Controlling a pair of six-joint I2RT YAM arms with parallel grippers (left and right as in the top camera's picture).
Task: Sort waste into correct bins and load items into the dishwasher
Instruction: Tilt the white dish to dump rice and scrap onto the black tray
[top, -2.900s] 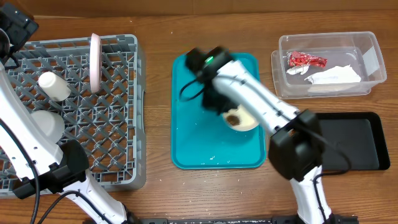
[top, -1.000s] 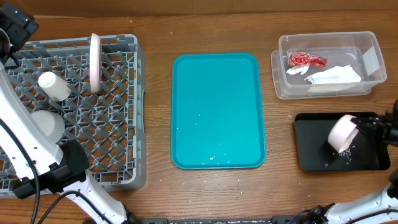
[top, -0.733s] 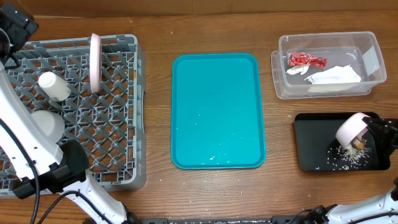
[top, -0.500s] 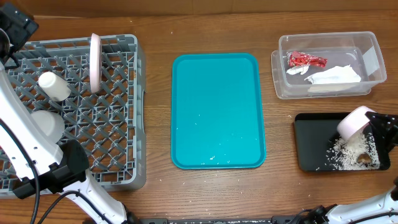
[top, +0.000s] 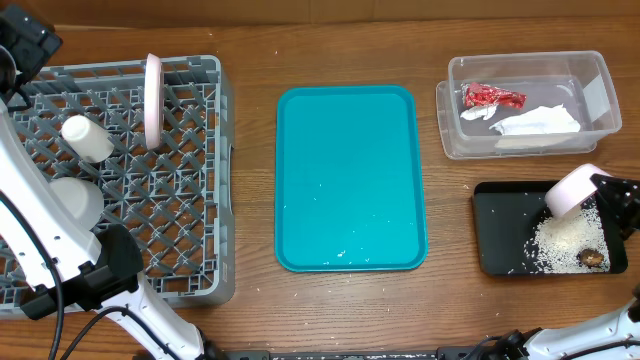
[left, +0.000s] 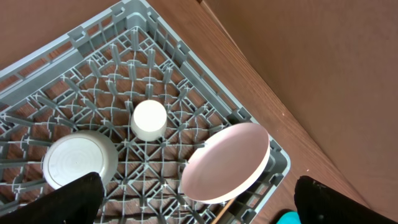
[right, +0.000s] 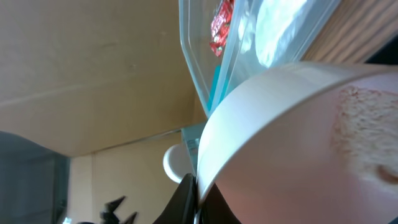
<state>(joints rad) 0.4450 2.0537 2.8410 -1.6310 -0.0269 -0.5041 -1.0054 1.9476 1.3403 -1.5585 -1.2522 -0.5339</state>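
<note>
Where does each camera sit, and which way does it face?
Overhead: above the table, looking straight down; both arms show.
Left wrist: above the dish rack, facing down on the plate; open left hand, fingertips at bottom corners.
Right wrist: close against the tilted bowl the right hand grips, clear tub beyond.
Overhead and left wrist share the plate.

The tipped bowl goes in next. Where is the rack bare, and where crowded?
Free: the grey rack's right half, between the upright plate and its right wall. Crowded: the left side, with cup and upturned bowl.
</note>
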